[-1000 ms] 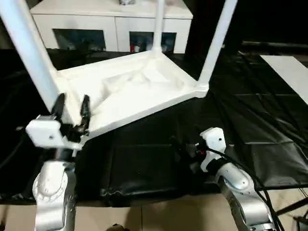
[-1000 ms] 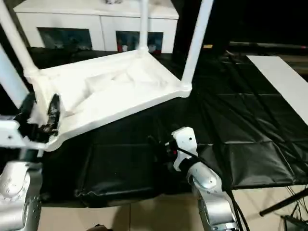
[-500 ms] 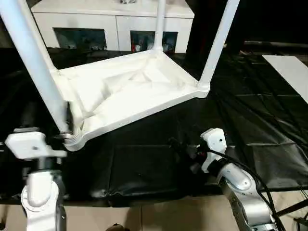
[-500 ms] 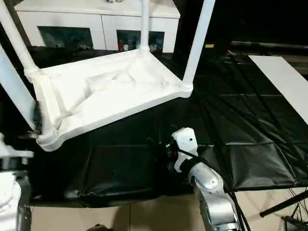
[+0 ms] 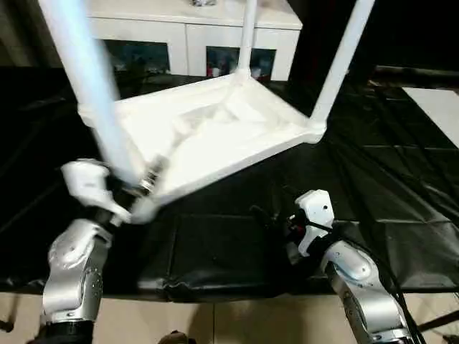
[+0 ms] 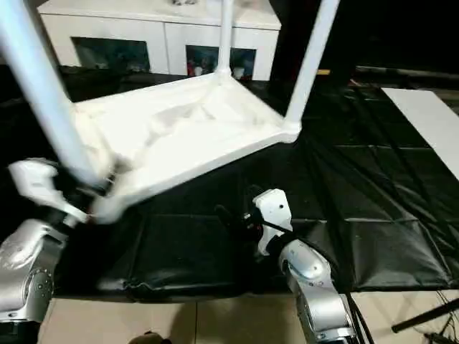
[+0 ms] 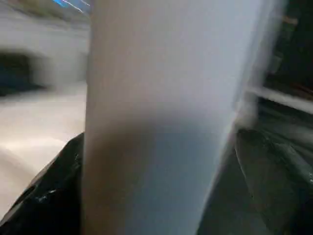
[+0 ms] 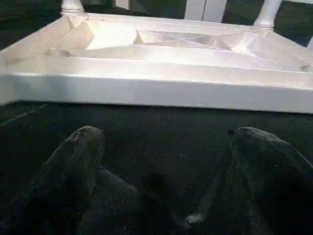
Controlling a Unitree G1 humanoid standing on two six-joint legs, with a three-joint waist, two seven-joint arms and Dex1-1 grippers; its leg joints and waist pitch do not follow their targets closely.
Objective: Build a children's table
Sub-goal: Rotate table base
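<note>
Upside down on the black sheet [image 5: 401, 215], the children's table [image 5: 215, 132] stands legs up. Its near-left leg [image 5: 90, 79] rises between the spread fingers of the left gripper [image 5: 136, 188], at its eight o'clock. The right gripper [image 5: 276, 226], fingers spread and empty, sits at five o'clock, apart from the table. White cabinet [image 5: 186, 36] at twelve.

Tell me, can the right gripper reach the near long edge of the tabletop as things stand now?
Probably yes. The right gripper is open, facing the tabletop edge, with bare black sheet between them.
</note>
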